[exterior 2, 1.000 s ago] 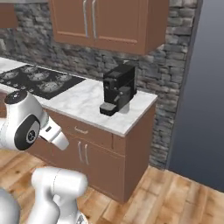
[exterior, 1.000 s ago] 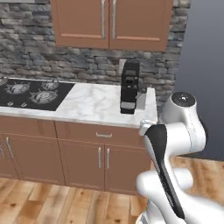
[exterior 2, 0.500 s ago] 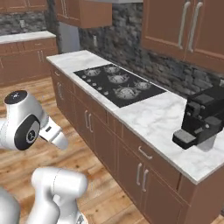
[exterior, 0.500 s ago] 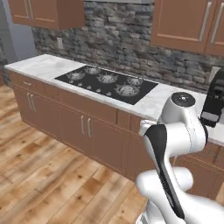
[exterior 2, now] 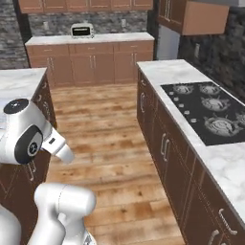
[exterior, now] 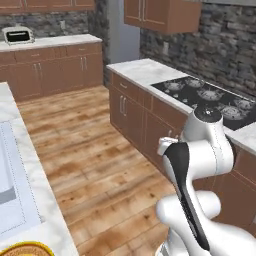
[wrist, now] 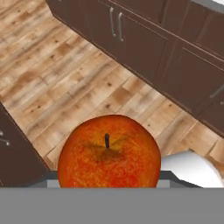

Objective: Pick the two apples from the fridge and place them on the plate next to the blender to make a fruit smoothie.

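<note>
A bright red-orange apple [wrist: 109, 153] with a short dark stem sits right at the bottom of the hand view, above the wooden floor. My gripper is shut on it, and its fingertips are hidden behind the fruit. The arm is folded close to the base, its white elbow [exterior: 207, 145] raised. The curved yellow-orange rim of the plate [exterior: 25, 248] pokes in at the bottom left corner of the left base view, on the marble island counter [exterior: 30, 165]. The other apple, the fridge and the blender are out of view.
A black cooktop [exterior 2: 210, 110] lies in the marble counter to the right, above brown cabinets [exterior 2: 162, 148]. A toaster [exterior 2: 82, 31] stands on the far counter. The island at left holds a pale sink [exterior: 10, 190]. Wooden floor [exterior 2: 110, 124] runs between the counters.
The base has turned, so the whole scene swept across both views. The coffee machine and wall counter slid out to the right, and the island, far counter and open floor came in.
</note>
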You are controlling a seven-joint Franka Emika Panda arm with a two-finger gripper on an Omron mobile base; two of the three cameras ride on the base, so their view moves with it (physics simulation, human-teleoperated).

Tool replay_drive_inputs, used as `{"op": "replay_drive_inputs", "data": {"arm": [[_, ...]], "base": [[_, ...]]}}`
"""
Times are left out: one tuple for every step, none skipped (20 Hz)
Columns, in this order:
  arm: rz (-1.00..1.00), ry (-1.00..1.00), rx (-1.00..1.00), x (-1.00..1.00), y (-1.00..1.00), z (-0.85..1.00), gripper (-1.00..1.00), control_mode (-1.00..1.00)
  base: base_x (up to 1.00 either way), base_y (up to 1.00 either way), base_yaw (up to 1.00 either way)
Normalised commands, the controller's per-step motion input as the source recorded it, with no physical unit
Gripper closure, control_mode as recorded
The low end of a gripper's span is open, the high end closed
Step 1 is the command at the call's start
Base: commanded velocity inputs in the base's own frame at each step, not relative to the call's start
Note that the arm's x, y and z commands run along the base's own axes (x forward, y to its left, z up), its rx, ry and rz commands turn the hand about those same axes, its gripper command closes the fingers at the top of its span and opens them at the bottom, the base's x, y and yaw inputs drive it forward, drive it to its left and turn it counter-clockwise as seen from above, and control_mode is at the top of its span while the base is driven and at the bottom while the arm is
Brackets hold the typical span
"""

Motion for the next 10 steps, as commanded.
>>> {"op": "replay_drive_inputs", "data": {"arm": [[0.0,0.0,0.0,0.0,0.0,0.0,1.0,1.0],[0.0,0.0,0.0,0.0,0.0,0.0,1.0,1.0],[0.0,0.0,0.0,0.0,0.0,0.0,1.0,1.0],[0.0,0.0,0.0,0.0,0.0,0.0,1.0,1.0],[0.0,0.0,0.0,0.0,0.0,0.0,1.0,1.0],[0.0,0.0,0.0,0.0,0.0,0.0,1.0,1.0],[0.0,0.0,0.0,0.0,0.0,0.0,1.0,1.0],[0.0,0.0,0.0,0.0,0.0,0.0,1.0,1.0],[0.0,0.0,0.0,0.0,0.0,0.0,1.0,1.0],[0.0,0.0,0.0,0.0,0.0,0.0,1.0,1.0]], "base": [[0.27,0.04,0.56],[0.14,0.05,0.57],[0.06,0.06,0.58],[0.0,0.07,0.6],[0.0,0.0,0.61],[-0.15,0.0,0.63],[-0.21,0.0,0.63],[-0.25,0.0,0.64],[-0.42,0.04,0.66],[-0.41,0.11,0.68]]}}
